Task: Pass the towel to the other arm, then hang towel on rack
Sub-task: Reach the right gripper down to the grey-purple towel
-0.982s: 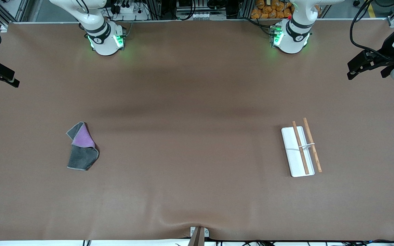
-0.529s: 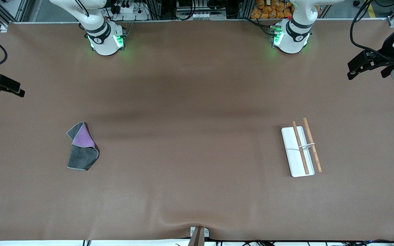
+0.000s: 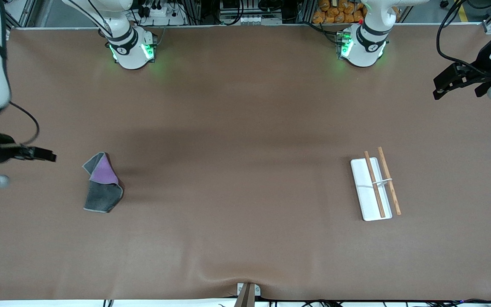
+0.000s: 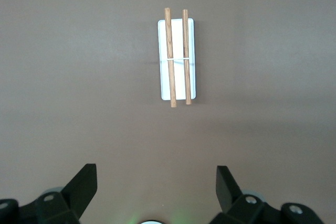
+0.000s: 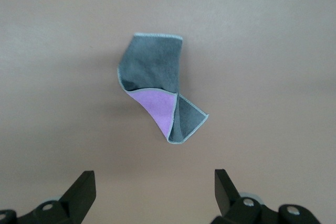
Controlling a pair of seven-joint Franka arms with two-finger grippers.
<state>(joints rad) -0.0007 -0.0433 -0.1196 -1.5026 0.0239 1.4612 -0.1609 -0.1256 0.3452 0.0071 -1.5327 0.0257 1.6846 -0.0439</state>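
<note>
The towel [image 3: 102,184] lies crumpled on the table toward the right arm's end, dark grey with a purple fold showing. It also shows in the right wrist view [image 5: 157,85]. My right gripper [image 3: 44,155] is up in the air beside the towel at the table's end, open and empty [image 5: 153,188]. The rack [image 3: 374,186], a white base with two wooden rods, lies toward the left arm's end and shows in the left wrist view [image 4: 177,59]. My left gripper [image 3: 456,87] waits over the table's end, open and empty [image 4: 156,188].
The brown table cover [image 3: 245,128] is bare between the towel and the rack. Both arm bases [image 3: 131,49] stand along the edge farthest from the front camera. A small bracket [image 3: 247,292] sits at the near edge.
My right arm has swung in from the table's end toward the towel, its gripper still well above the table. The left arm, towel and rack have not moved.
</note>
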